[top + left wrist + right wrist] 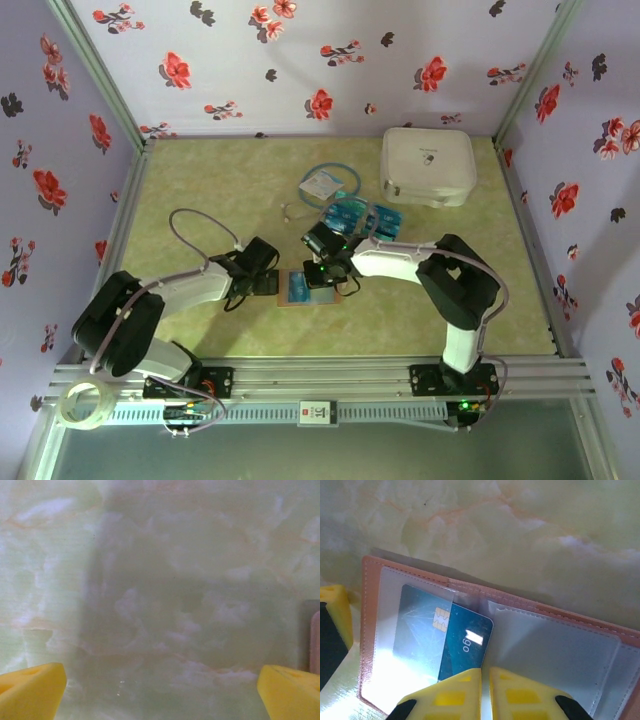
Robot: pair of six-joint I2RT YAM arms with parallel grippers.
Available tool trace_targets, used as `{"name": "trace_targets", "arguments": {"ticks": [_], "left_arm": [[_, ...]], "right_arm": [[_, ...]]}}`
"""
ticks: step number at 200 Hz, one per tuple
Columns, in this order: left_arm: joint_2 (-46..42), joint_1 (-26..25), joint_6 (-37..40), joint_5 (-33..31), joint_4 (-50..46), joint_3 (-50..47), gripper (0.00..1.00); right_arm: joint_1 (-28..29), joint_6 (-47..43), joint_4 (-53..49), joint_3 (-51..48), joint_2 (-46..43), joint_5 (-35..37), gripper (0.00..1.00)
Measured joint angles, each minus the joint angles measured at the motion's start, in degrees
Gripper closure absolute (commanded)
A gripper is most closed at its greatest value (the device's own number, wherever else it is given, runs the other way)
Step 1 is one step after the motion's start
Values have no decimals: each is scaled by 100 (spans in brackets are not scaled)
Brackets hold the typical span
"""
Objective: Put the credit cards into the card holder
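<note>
Your right gripper (pixel 485 672) — jaws nearly together, just beside a blue card (pixel 462 652) half inside the card holder's (pixel 367 630) clear pocket | your left gripper (pixel 160 677) just left of holder, wide, empty | credit cards (pixel 362 215) beyond holder

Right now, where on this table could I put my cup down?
Bare: the far left, between left wall and packet; and the right side, nearer than the case, beyond the right arm. Crowded: the middle, with cards, wallet and the left arm.
</note>
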Motion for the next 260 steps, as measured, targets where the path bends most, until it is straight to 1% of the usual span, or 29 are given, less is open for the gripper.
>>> {"name": "trace_targets", "arguments": {"ticks": [182,224,260], "left_arm": [[76,-2,98,17,33,50,0],[-136,39,96,63,-17,50,0],[-501,61,55,72,-149,50,0]], "right_arm": [[133,155,188,319,315,-219,87],[140,153,175,315,249,-179,85],[140,155,146,223,-105,-125,85]]}}
